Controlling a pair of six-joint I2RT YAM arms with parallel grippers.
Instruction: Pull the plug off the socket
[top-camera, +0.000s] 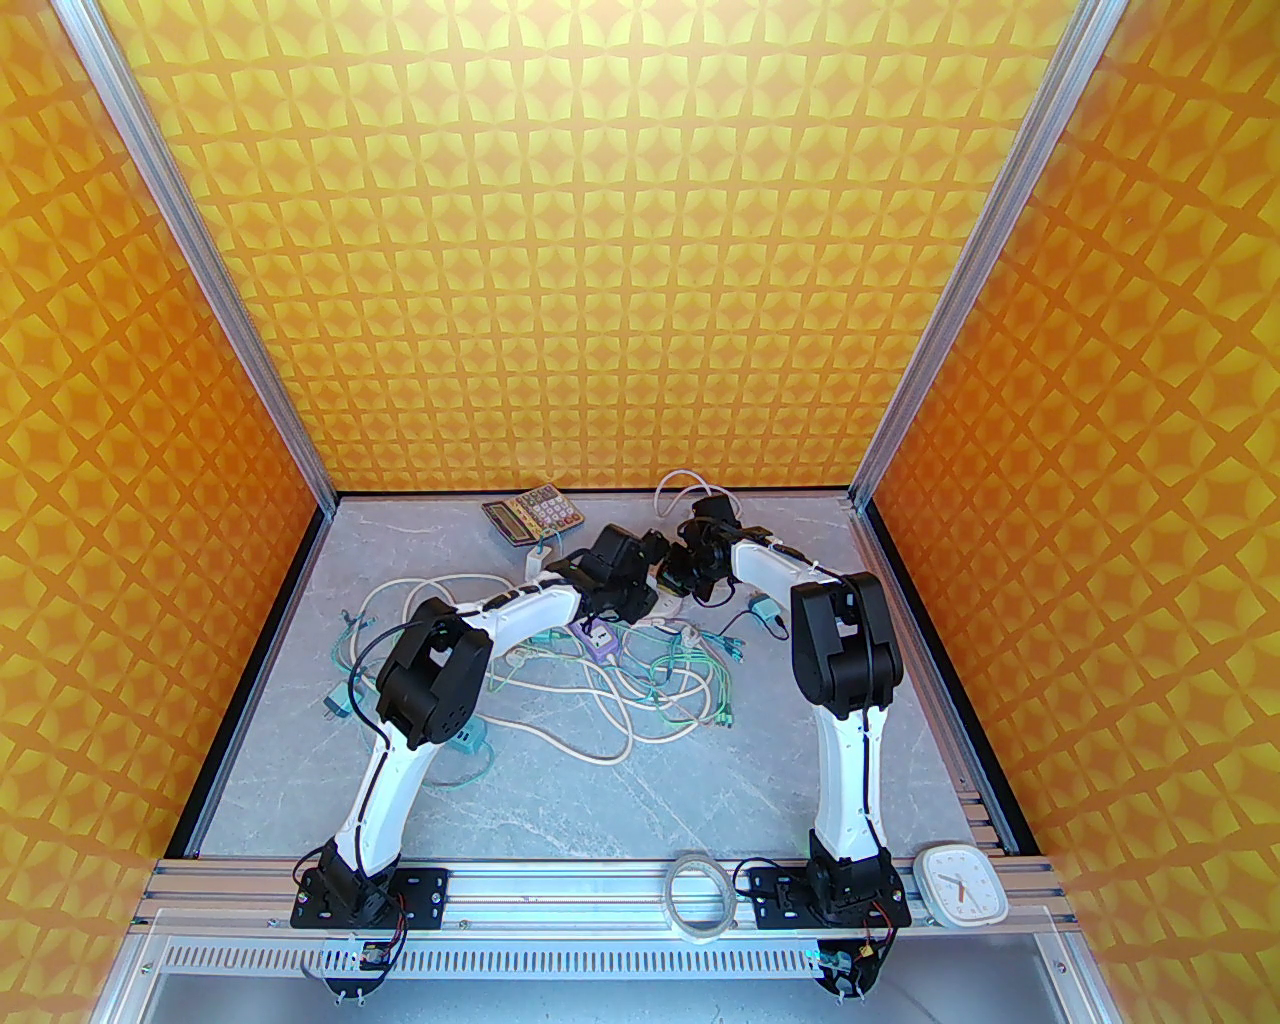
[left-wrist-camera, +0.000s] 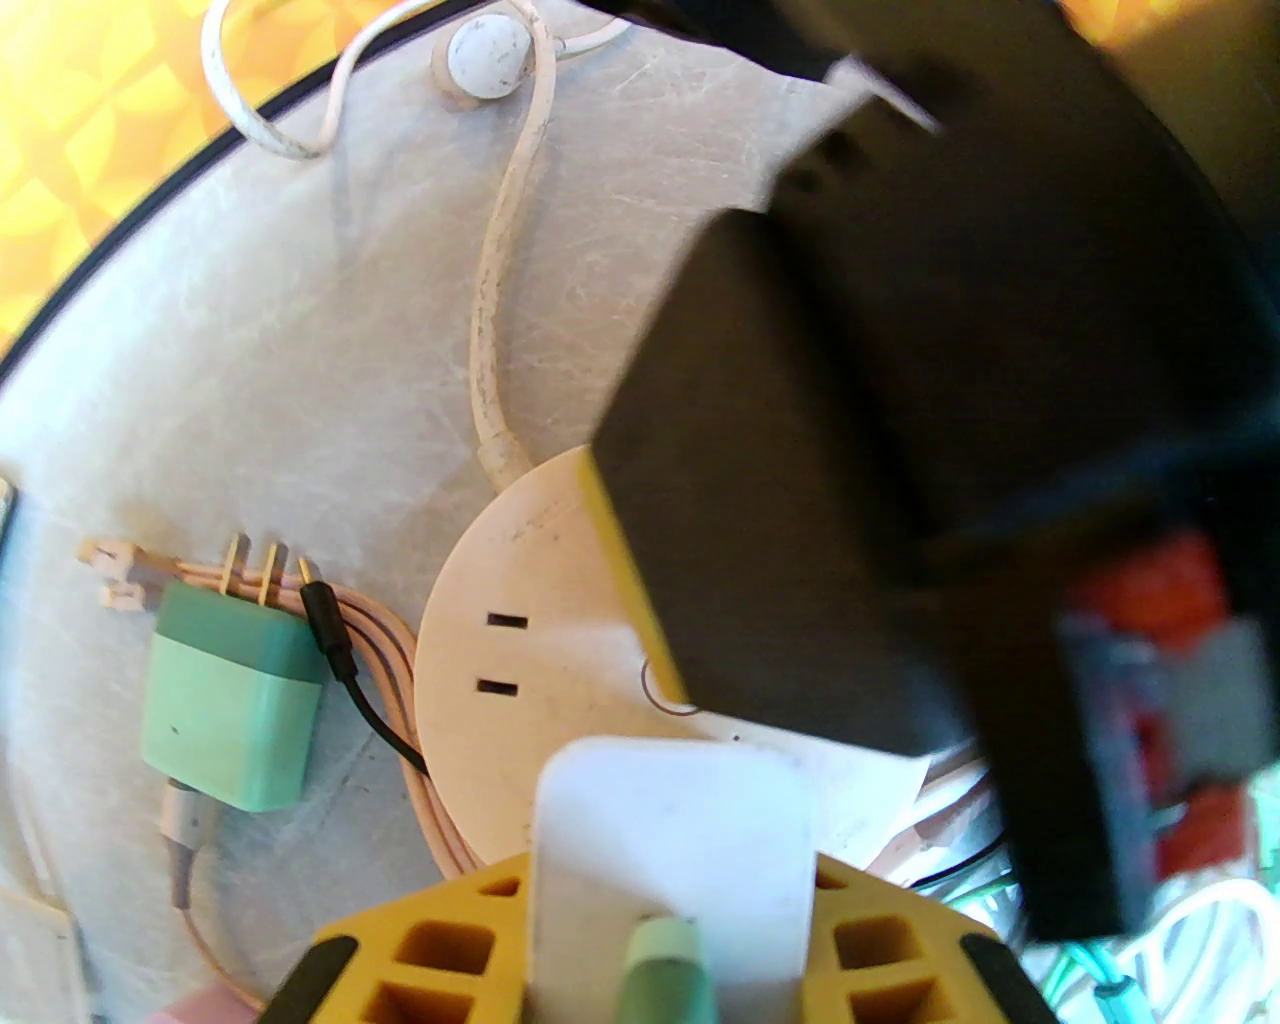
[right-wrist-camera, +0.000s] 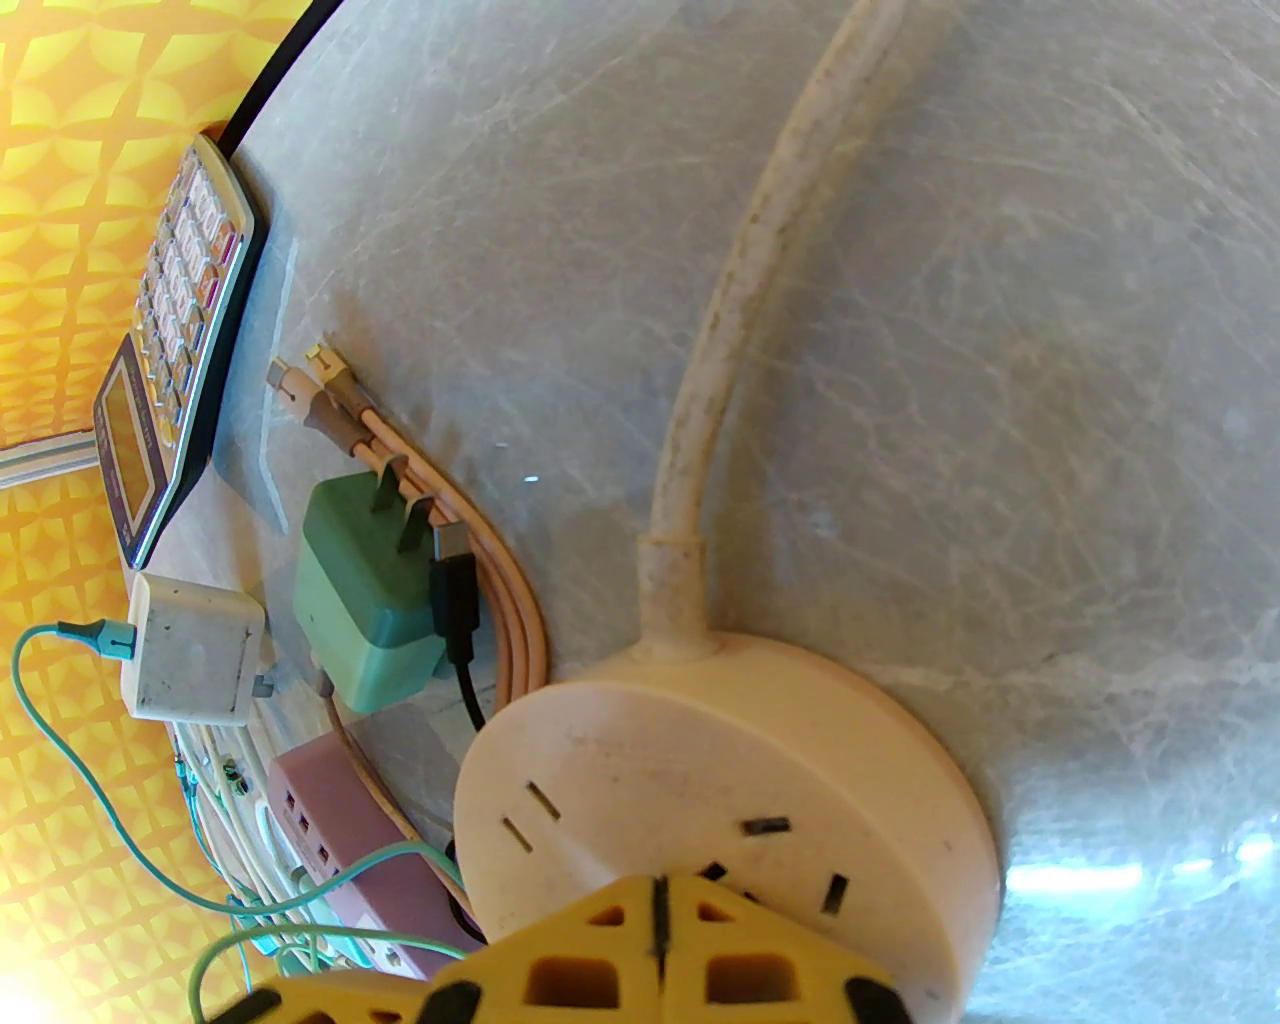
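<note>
The round beige socket (right-wrist-camera: 720, 760) lies flat on the grey table, its thick cord running away toward the back. My right gripper (right-wrist-camera: 655, 900) is shut, its yellow fingertips resting on the socket's top face. From the left wrist, that gripper shows as a black bulk (left-wrist-camera: 800, 450) over the socket (left-wrist-camera: 500, 640). A white plug (left-wrist-camera: 670, 800) with a green cable connector sits at the socket's near rim, and my left gripper (left-wrist-camera: 660, 900) is shut on it. Whether its prongs are in the socket is hidden. Both grippers (top-camera: 665, 582) meet at the table's back middle.
Left of the socket lie a green charger (right-wrist-camera: 370, 590), a white charger block (right-wrist-camera: 190, 650) with a teal cable, a pink power strip (right-wrist-camera: 340, 830) and a calculator (right-wrist-camera: 170, 350). Tangled cables (top-camera: 600, 690) spread across the middle. A tape roll (top-camera: 697, 895) and a clock (top-camera: 962, 885) sit on the front rail.
</note>
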